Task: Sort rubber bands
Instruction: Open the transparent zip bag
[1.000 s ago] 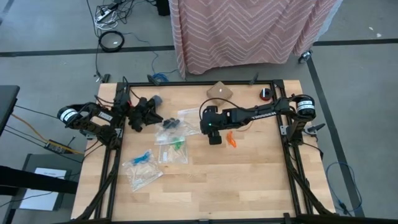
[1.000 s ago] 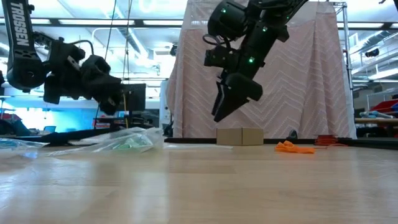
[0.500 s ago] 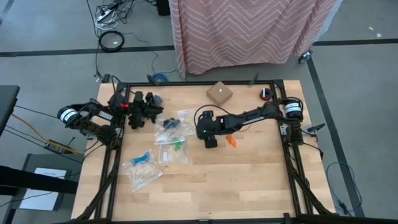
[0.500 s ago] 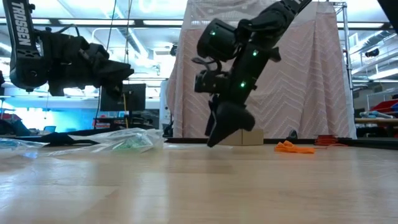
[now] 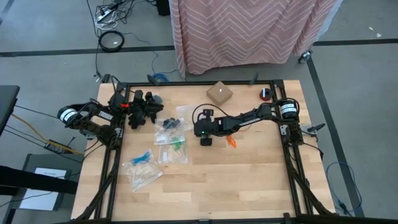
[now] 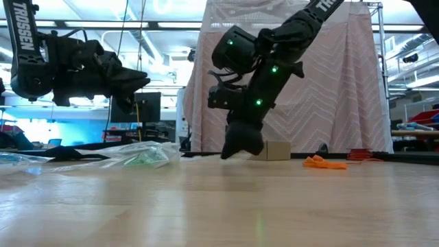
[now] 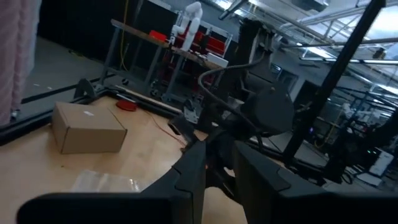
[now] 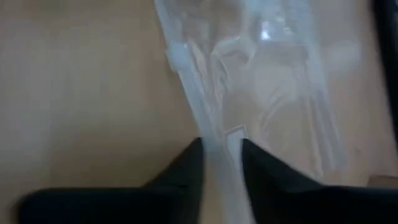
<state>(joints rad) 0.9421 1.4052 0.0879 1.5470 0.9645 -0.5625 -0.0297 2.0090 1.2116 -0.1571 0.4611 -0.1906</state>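
Clear plastic lies between the still-open dark fingers of the right gripper (image 8: 221, 163), which is down at the wooden counter (image 5: 249, 180) and closing on the edge of an empty zip bag (image 8: 267, 81) near the middle of the surface. Just beside it lie loose orange rubber bands (image 5: 231, 141); to the other side are bags holding dark bands (image 5: 169, 125) and green bands (image 5: 176, 144), with a bag of blue bands (image 5: 143, 157) farther toward the front. The left gripper (image 6: 134, 77) hangs raised over the counter's far left — its fingers are partly open. A cardboard box (image 5: 219, 93) stands at the back edge. To do this step well, the right gripper should probably hold only the bag's rim and lift slowly — thin film slips easily, and the mouth must stay reachable for the orange bands.
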